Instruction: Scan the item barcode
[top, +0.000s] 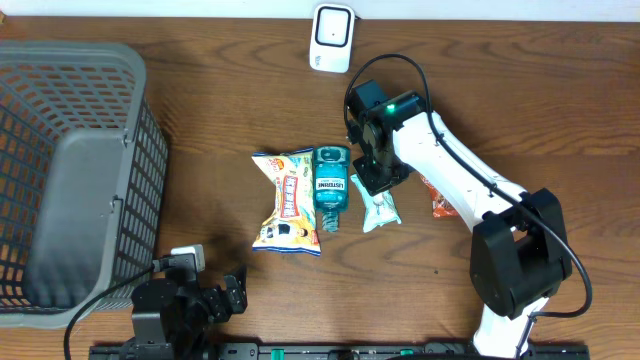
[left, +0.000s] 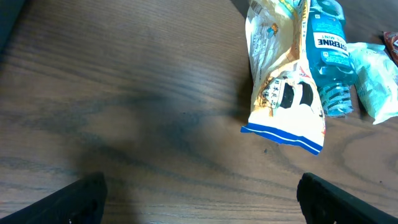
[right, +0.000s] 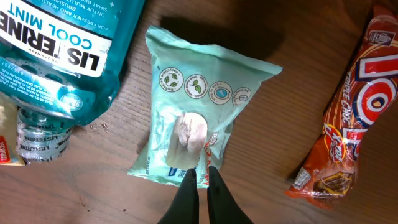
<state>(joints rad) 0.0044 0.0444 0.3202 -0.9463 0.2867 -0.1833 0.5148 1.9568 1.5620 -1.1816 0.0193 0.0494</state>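
Right gripper (right: 200, 180): jaws pressed together, tips above the near edge of the green pack (right: 199, 106). Pack lies flat between the bottle (right: 56, 56), labelled "LISTERINE COOL MINT", and an orange wrapper (right: 348, 124). Left gripper (left: 208, 199): spread wide, empty.

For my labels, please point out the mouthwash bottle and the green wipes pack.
mouthwash bottle (right: 59, 53): right wrist view, on its label.
green wipes pack (right: 194, 102): right wrist view, middle of its front.
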